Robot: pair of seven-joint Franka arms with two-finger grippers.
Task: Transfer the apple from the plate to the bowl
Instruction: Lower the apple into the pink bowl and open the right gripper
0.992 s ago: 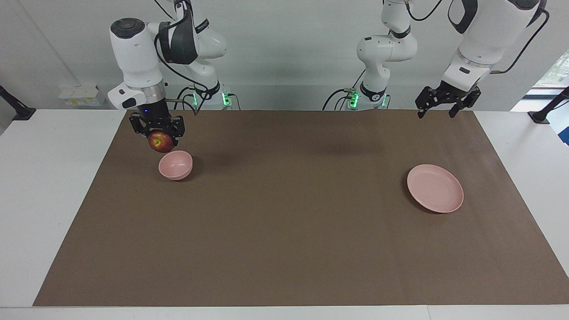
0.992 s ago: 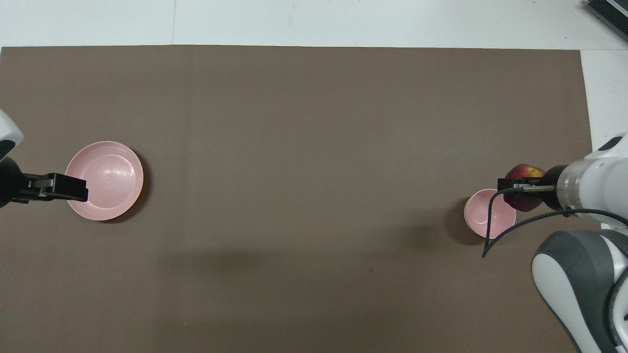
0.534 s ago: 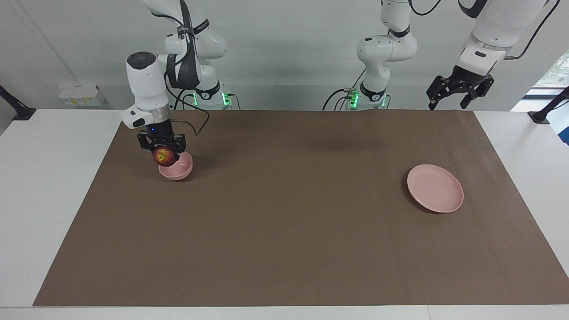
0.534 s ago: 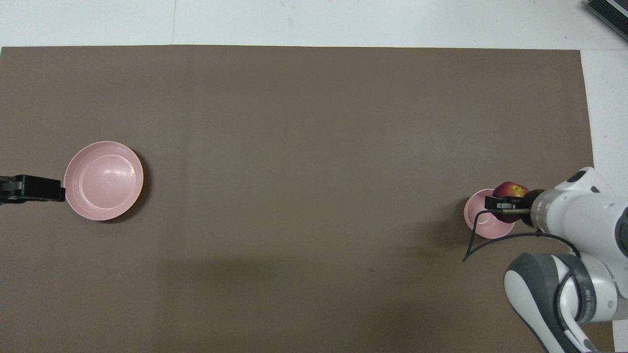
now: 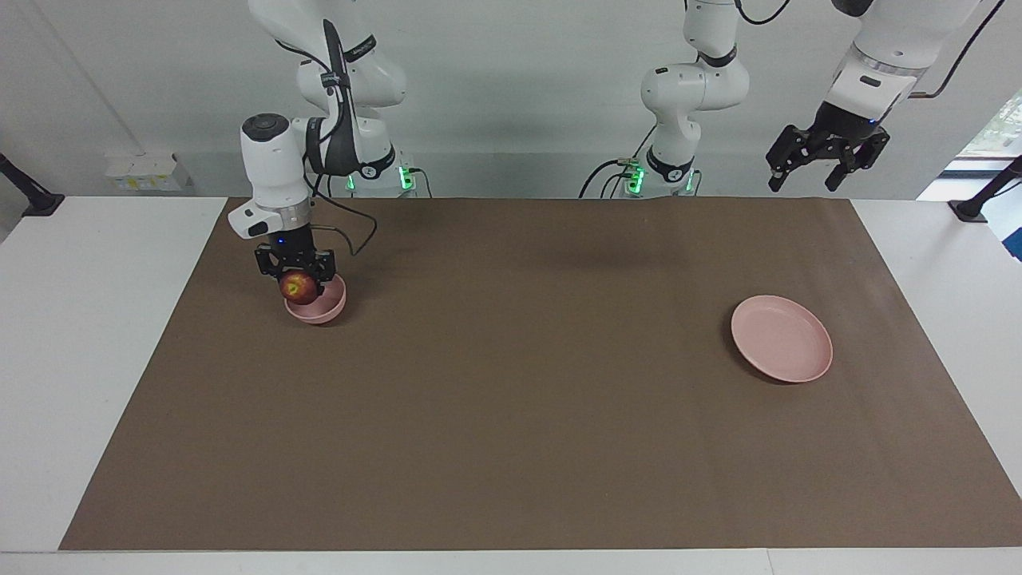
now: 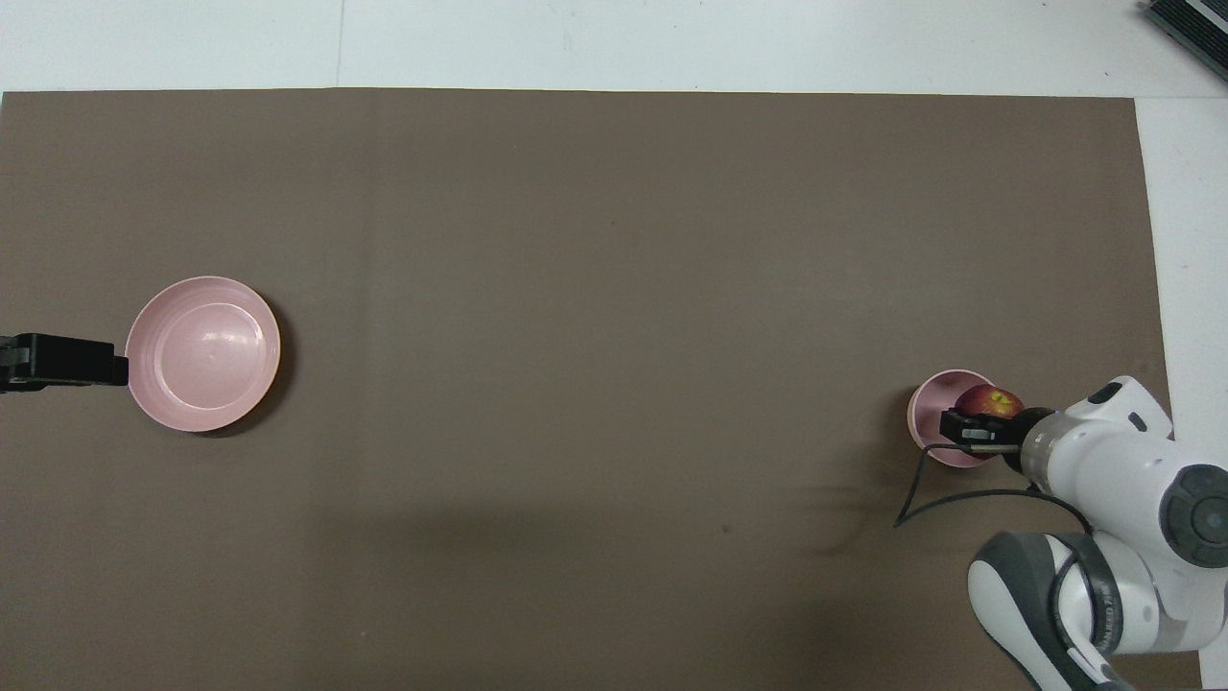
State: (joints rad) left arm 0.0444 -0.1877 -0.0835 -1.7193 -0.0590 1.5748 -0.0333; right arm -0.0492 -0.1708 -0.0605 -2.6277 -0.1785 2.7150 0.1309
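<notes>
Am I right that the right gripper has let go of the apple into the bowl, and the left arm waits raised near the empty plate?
Not quite. The right gripper is shut on the apple, holding it just over the bowl, as the facing view shows. The left gripper does wait raised near the empty plate.

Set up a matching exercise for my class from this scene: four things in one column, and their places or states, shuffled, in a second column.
Column one:
1. apple
2. plate
3. bowl
4. left end effector

Column two:
A. open, raised high, waiting
B. on the mat, beneath the held fruit
C. bare, toward the left arm's end of the table
D. gripped by the right end effector

Pairs: 1-D, 2-C, 3-B, 4-A
</notes>
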